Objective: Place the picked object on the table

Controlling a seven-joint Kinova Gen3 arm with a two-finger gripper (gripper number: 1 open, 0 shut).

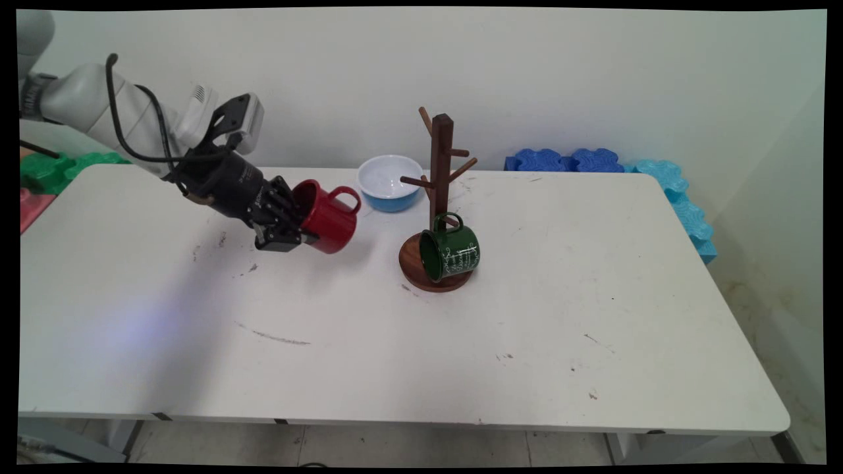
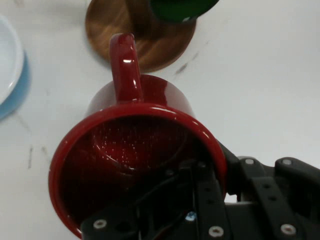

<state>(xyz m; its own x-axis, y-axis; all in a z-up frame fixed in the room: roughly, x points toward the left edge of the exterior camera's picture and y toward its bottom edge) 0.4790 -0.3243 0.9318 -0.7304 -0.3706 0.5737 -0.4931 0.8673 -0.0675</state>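
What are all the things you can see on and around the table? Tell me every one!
red glossy mug: one, red, held tilted above the table's left-centre, one finger inside its rim and one outside, handle up.
dark green enamel mug with white print: one, green, hanging by its handle on the tree's lowest peg, mouth facing left.
brown wooden mug tree: one, brown, on a round base at table centre.
blue bowl with white inside: one, blue and white, at the far edge, left of the tree.
white table: one, white, scuffed.
blue foam blocks: several, beyond the far right edge.
green foam block: one, far left.
black two-finger gripper: one, black, clamped on the red mug's rim.
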